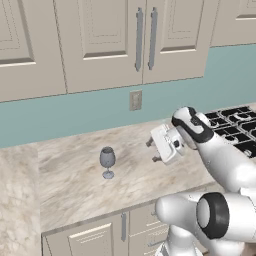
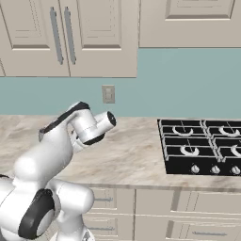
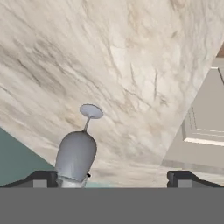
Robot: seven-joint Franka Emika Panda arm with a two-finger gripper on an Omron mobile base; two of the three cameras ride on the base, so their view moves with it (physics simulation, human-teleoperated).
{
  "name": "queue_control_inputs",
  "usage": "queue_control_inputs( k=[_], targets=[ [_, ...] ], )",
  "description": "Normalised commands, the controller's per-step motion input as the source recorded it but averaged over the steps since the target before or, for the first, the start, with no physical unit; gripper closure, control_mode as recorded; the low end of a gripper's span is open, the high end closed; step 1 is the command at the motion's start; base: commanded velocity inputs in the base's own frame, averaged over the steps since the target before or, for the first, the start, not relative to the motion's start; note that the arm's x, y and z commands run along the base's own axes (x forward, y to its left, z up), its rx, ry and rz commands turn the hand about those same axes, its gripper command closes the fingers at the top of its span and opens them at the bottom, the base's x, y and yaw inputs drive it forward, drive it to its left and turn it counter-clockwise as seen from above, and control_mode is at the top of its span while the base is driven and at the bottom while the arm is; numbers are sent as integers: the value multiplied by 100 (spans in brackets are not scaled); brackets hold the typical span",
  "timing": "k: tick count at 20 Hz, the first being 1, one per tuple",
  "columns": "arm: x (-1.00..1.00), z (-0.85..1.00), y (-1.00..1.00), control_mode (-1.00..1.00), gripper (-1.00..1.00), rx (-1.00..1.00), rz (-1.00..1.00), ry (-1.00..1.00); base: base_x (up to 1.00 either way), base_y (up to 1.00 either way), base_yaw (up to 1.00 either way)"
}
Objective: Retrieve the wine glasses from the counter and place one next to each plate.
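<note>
One wine glass (image 1: 107,162), smoky grey with a round foot, stands upright on the beige marbled counter (image 1: 70,187). My gripper (image 1: 152,151) hovers to its right, a short gap away, fingers pointing toward it and open with nothing between them. In the hand view the wine glass (image 3: 76,153) appears close to the left fingertip (image 3: 41,179), its foot pointing away, with my gripper (image 3: 111,179) spread wide. My arm (image 2: 84,124) reaches over the counter (image 2: 132,155). The plates are out of view.
A black gas hob (image 1: 235,127) (image 2: 202,146) is set into the counter to the right of the arm. A wall socket (image 1: 135,100) sits on the teal backsplash under cream wall cabinets (image 1: 105,40). Cream base cabinets (image 3: 201,127) run below the counter edge.
</note>
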Motion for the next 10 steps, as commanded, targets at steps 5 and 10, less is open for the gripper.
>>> queue_control_inputs(
  k=[5,10],
  targets=[
    [53,-27,17,-100,-100,0,-2,11,0,0,0],
    [47,-26,29,-100,-100,0,-3,9,0,0,0]
  ],
)
